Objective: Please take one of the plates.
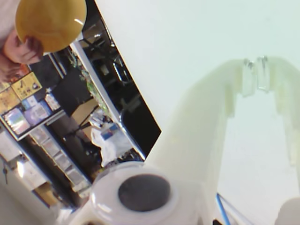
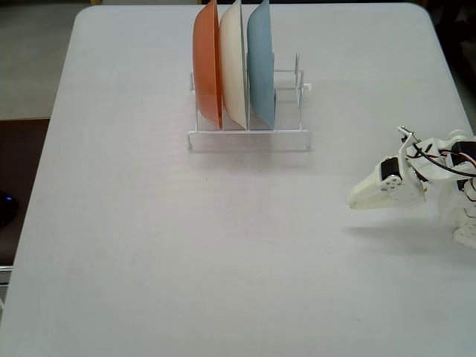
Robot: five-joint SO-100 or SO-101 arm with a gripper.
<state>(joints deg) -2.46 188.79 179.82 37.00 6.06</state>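
Three plates stand upright in a white wire rack (image 2: 286,137) at the back middle of the table in the fixed view: an orange plate (image 2: 207,63), a pale cream-yellow plate (image 2: 233,63) in the middle, and a light blue plate (image 2: 261,63). My white gripper (image 2: 355,201) is at the right edge, well to the right of and nearer than the rack, pointing left. In the wrist view the gripper (image 1: 255,75) has its fingertips together with nothing between them, over bare table. A round glossy yellow plate-like disc (image 1: 49,21) shows beyond the table edge, next to what looks like a hand.
The white table (image 2: 186,245) is bare around the rack. In the wrist view the table's edge (image 1: 117,79) runs diagonally, with room clutter and shelves (image 1: 28,103) beyond it. The arm's base and wires (image 2: 454,160) sit at the right edge.
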